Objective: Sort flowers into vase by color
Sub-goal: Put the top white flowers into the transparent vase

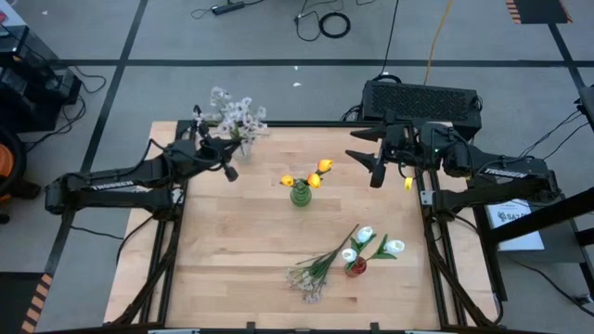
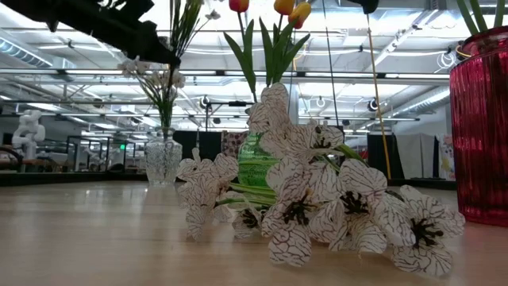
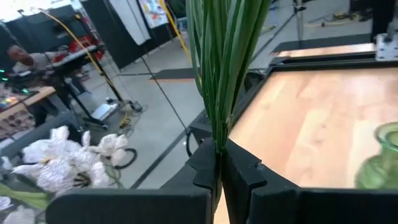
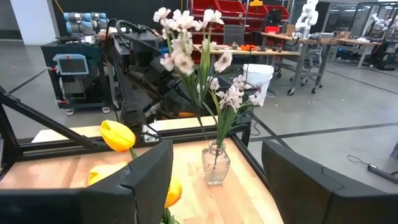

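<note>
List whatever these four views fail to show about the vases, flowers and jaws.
- Red glass vase: low view, cut off by the right edge.
- Green glass vase: low view, mostly hidden behind the pale blossom spray lying on the table.
- Left gripper: left wrist view, green stems run out the top edge, so their blooms are unseen there.

left gripper [image 3: 217,163] pinched tight, right gripper [image 4: 211,180] spread wide (seemingly idle)
</note>
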